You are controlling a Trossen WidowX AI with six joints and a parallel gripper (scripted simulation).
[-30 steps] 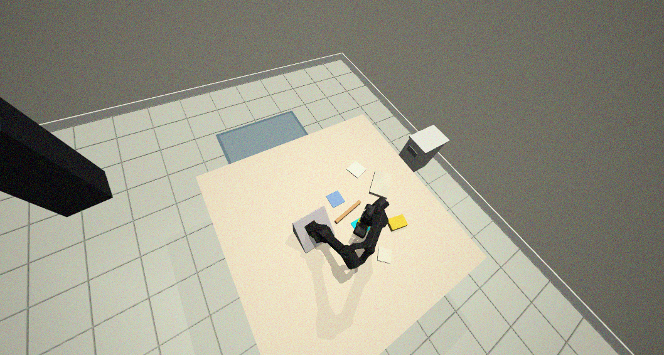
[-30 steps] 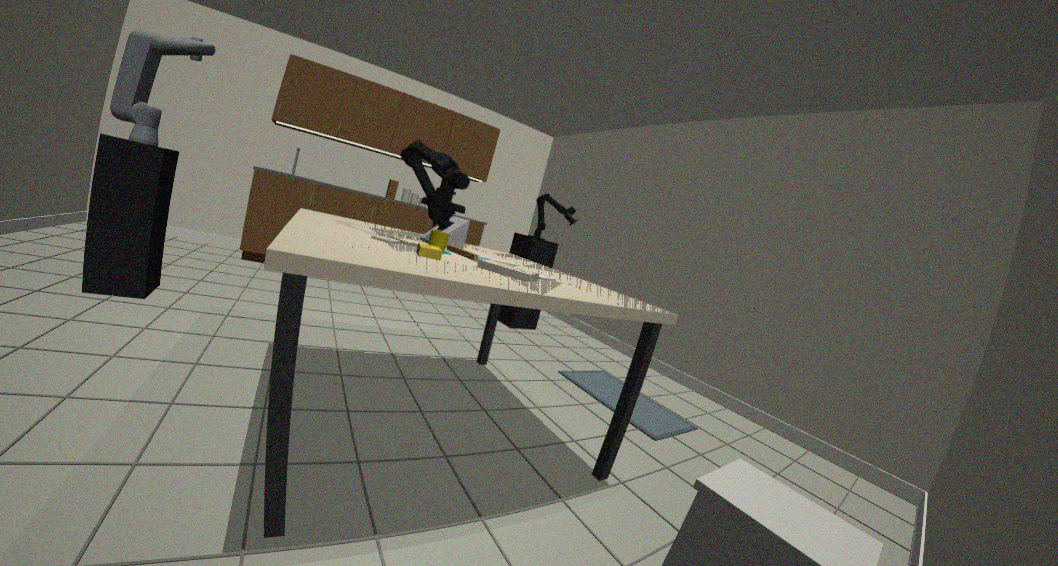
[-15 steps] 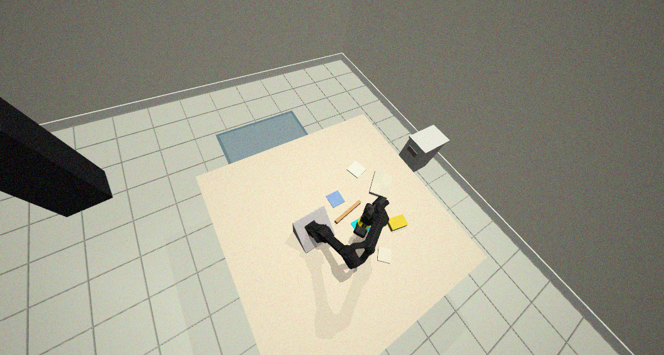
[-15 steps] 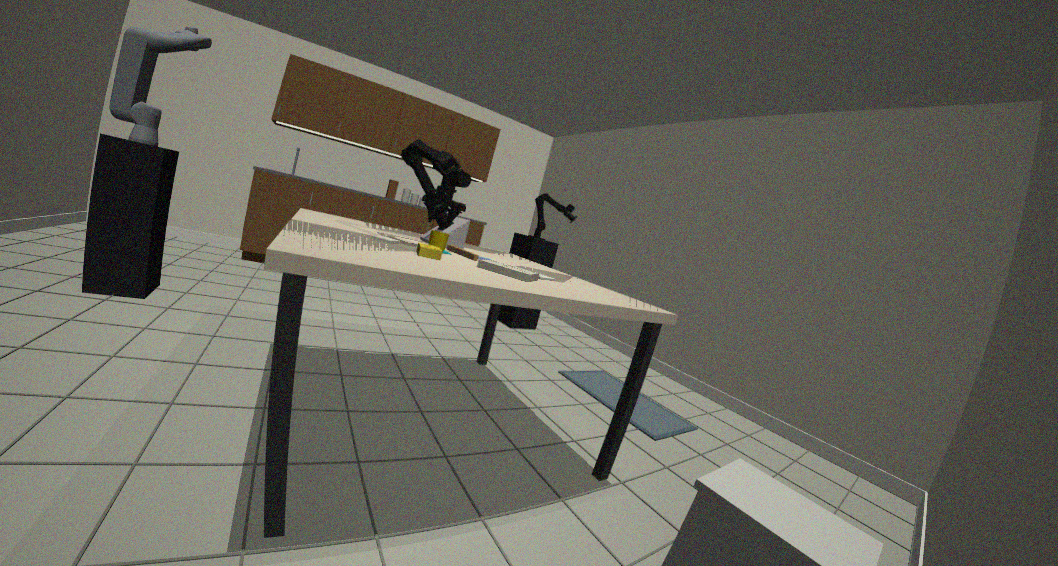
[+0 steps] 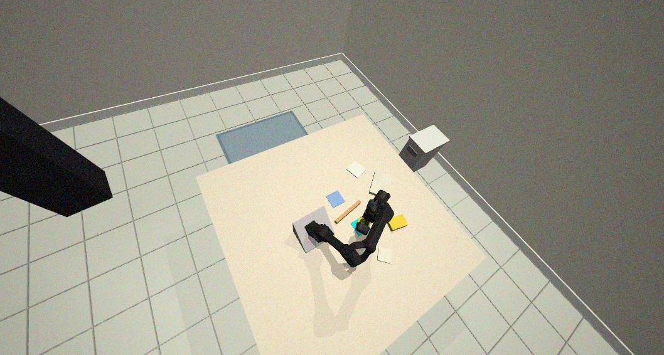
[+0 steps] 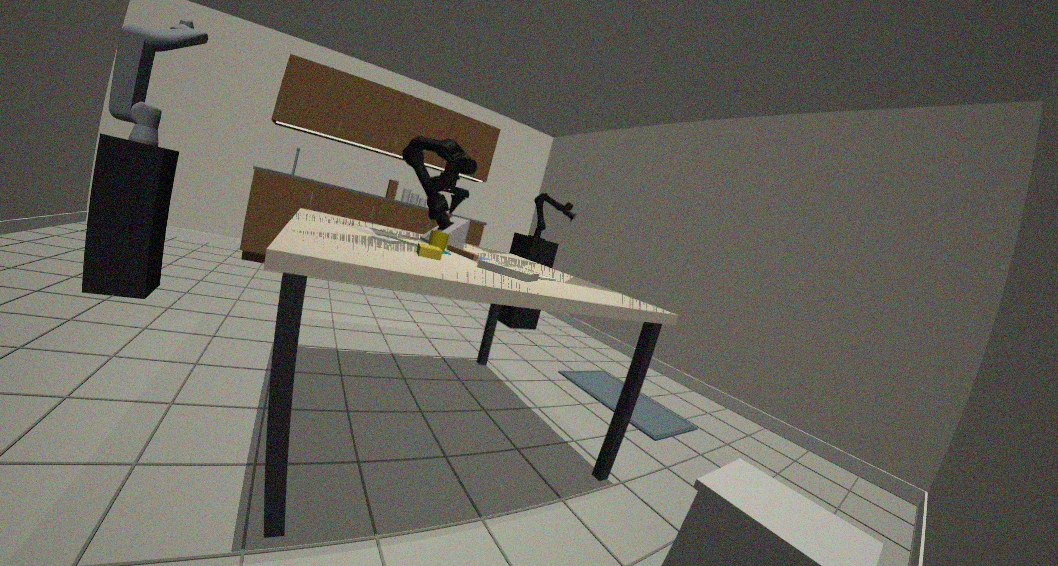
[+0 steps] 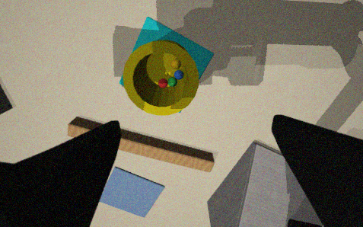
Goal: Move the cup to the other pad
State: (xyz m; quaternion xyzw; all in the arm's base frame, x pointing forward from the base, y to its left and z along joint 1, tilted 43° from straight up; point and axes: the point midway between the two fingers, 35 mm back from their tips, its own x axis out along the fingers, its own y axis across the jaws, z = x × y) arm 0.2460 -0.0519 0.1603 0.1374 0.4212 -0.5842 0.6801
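Tool (image 7: 195, 131) spread wide, empty, above wooden bar (image 7: 140, 145); beyond stands cup (image 7: 160, 78) on teal pad (image 7: 199, 54).

A kitchen turned robot lab; brown cabinets (image 6: 384, 114), counter (image 6: 325, 195) (other arms on pedestals (image 6: 129, 214)).
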